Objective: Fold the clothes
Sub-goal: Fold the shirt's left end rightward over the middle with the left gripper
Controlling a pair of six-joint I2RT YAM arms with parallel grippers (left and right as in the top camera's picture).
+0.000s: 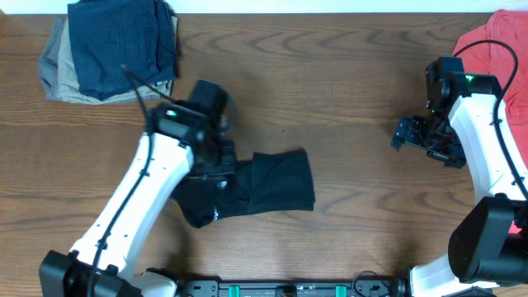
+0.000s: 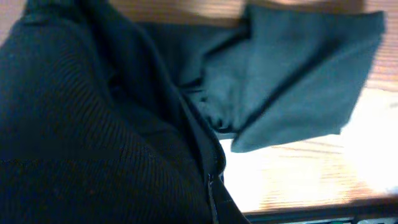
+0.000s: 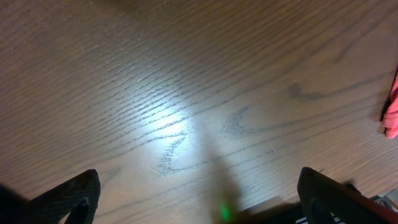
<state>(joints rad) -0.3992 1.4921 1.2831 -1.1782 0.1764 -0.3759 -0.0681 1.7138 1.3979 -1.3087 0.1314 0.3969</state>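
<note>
Black shirt (image 1: 276, 183) lies bunched and partly folded on the wooden table (image 1: 346, 82), near the middle of the front edge, with its left portion beneath the left gripper (image 1: 216, 169). The left wrist view is filled with dark fabric and shows no fingers, but that pincer is clamped shut. The right gripper (image 3: 199, 208) hovers over bare wood well apart from the shirt, fingers (image 3: 74, 199) spread wide and holding nothing, near a coral-red garment (image 1: 499, 41); navy (image 1: 115, 41) and khaki (image 1: 59, 74) folded garments lie at the far left corner.
</note>
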